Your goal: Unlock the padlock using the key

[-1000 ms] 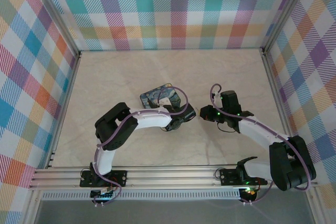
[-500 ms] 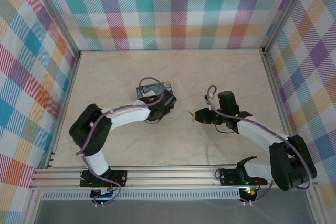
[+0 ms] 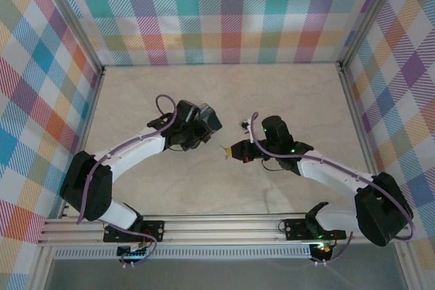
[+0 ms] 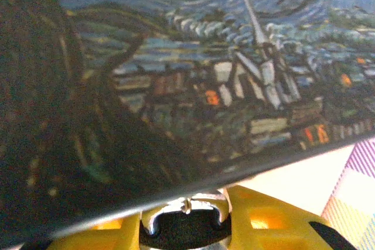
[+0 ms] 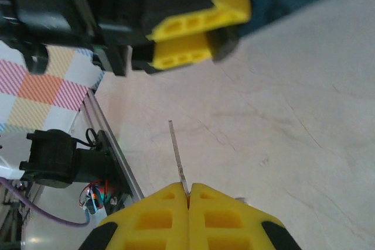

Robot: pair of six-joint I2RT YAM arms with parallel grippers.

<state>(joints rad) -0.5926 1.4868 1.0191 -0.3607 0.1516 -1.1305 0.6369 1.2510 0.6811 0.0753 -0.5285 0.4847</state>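
1. The right gripper [image 5: 188, 188] has its yellow fingers pressed tight together, pinching the key [image 5: 177, 155] by one end.
2. The key's long axis runs straight out from the fingertips, leaning slightly to one side. Its free tip points toward the table's left edge, at the left gripper [image 5: 188, 38], and stops short of it.
3. The left gripper's fingers [image 4: 266, 223] stand close on either side of the padlock [image 4: 186, 219] and appear to clamp it. The silver shackle curves up against the dark blue swirl-painted box [image 4: 234, 86].
4. Both grippers hang near the middle of the table [image 3: 292, 100]. The right one is just right of centre and the left one just left of it, with the box at its far side.
5. The table is pale marbled beige, with a metal rail [image 3: 224, 225] along the near edge and bright plaid walls [image 3: 224, 11] on the other three sides.
6. Compared with a second ago, both grippers sit further left and the left arm's elbow has swung out toward the left edge. The box's painted face showed plainly from above then, and the wrist now mostly covers it.
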